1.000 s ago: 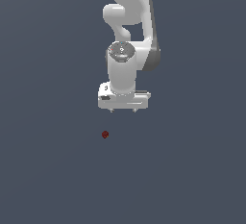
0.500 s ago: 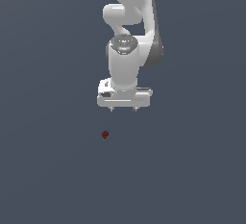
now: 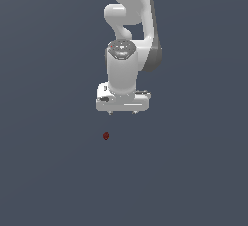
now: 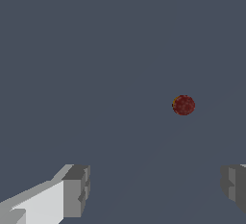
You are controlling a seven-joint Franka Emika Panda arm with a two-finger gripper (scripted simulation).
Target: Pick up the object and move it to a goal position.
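Note:
The object (image 3: 106,135) is a tiny dark red ball lying on the grey floor, below and slightly toward the exterior view's left of my gripper (image 3: 122,113). The wrist view shows the object (image 4: 183,105) as a mottled red sphere out ahead of the gripper (image 4: 156,189), apart from both fingers (image 4: 77,189). The fingers stand wide apart with nothing between them, so the gripper is open. The white arm hangs straight down over the scene.
A plain dark grey floor (image 3: 48,171) fills both views. No other objects, containers or edges show.
The gripper has come lower and a little toward the exterior view's left, closer to the object. The object has not moved.

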